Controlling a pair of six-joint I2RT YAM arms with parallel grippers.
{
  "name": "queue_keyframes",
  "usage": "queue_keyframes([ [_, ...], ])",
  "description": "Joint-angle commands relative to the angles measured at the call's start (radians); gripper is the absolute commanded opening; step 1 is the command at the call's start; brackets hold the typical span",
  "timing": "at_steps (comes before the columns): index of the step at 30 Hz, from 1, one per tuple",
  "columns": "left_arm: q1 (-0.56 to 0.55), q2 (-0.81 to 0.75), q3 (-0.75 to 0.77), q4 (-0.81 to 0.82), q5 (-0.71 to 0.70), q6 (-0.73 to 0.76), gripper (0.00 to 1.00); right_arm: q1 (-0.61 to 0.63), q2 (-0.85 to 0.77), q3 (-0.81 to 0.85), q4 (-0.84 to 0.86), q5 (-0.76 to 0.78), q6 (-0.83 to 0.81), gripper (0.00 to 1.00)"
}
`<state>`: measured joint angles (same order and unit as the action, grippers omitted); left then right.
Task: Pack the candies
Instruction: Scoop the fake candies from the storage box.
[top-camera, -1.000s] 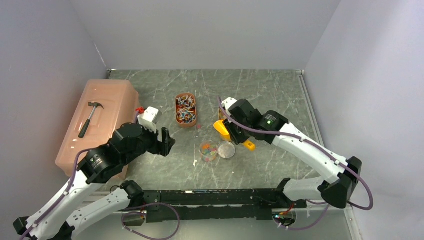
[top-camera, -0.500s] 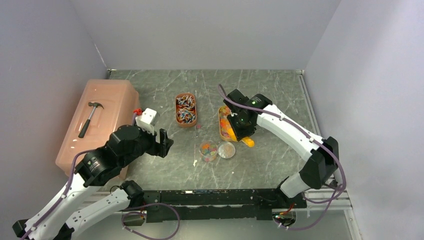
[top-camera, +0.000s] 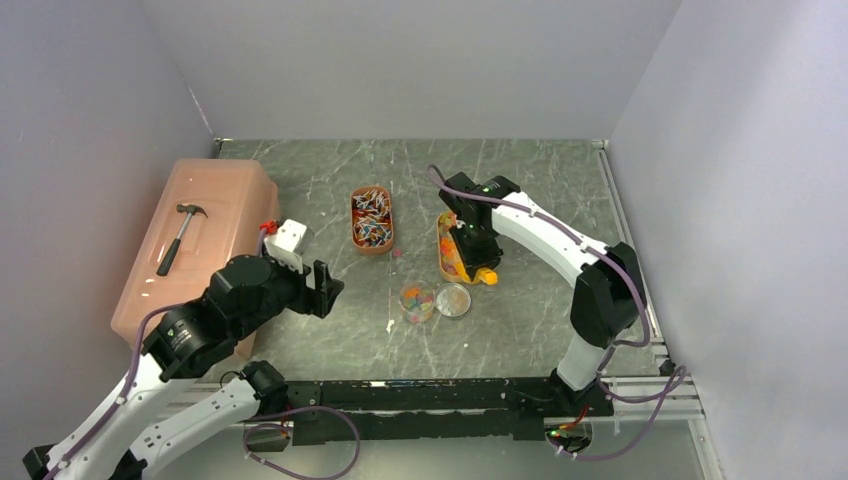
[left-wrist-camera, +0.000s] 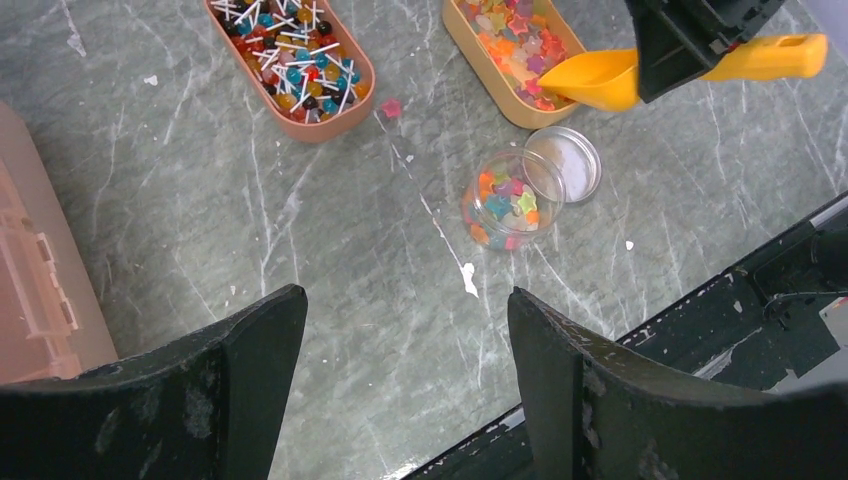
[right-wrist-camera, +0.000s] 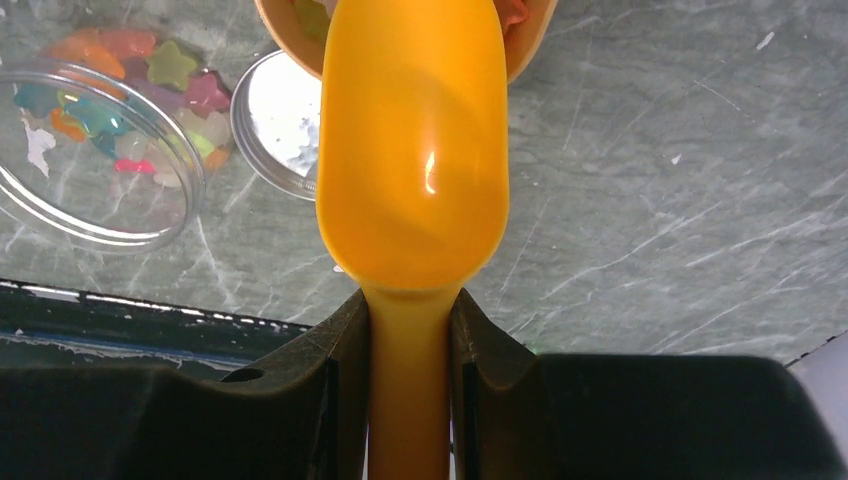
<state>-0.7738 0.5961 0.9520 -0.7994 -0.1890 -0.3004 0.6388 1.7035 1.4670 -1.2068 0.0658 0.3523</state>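
Top view of a grey marbled table with two robot arms reaching in from the bottom edge. Right of centre, the right gripper is clenched on the handle of one yellow-orange scoop. The scoop's bowl looks empty, and its tip pokes over the near end of an oval orange tray full of star-shaped candies. Just below that tray stands one clear jar, uncapped, with a shallow layer of mixed-colour stars inside. Its single silver lid lies flat, touching the jar's right side. A second oval tray, toward upper centre, is heaped with stick candies that appear untouched. One stray pink candy lies on the table between the trays. At lower left, the left gripper hangs above bare table, jaws spread and holding nothing. Far left sits one pink box with one hammer on top. Packing seems only partly done: the jar has room, both trays hold plenty, and the lid is not yet on.
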Motion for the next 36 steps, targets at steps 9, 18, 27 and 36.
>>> queue_keyframes([
  [9,0.002,-0.035,0.002,-0.003,-0.006,0.004,0.79,-0.020,0.106,0.080,0.040,-0.008,0.022,0.00],
  [18,0.001,-0.037,0.000,-0.006,-0.012,0.003,0.79,-0.044,0.194,0.115,0.090,-0.031,0.022,0.00],
  [27,0.001,-0.032,0.001,-0.009,-0.022,0.003,0.79,-0.073,0.256,0.140,0.137,-0.036,0.025,0.00],
  [36,0.002,-0.024,0.002,-0.012,-0.032,0.000,0.79,-0.101,0.288,0.142,0.194,-0.035,0.032,0.00],
])
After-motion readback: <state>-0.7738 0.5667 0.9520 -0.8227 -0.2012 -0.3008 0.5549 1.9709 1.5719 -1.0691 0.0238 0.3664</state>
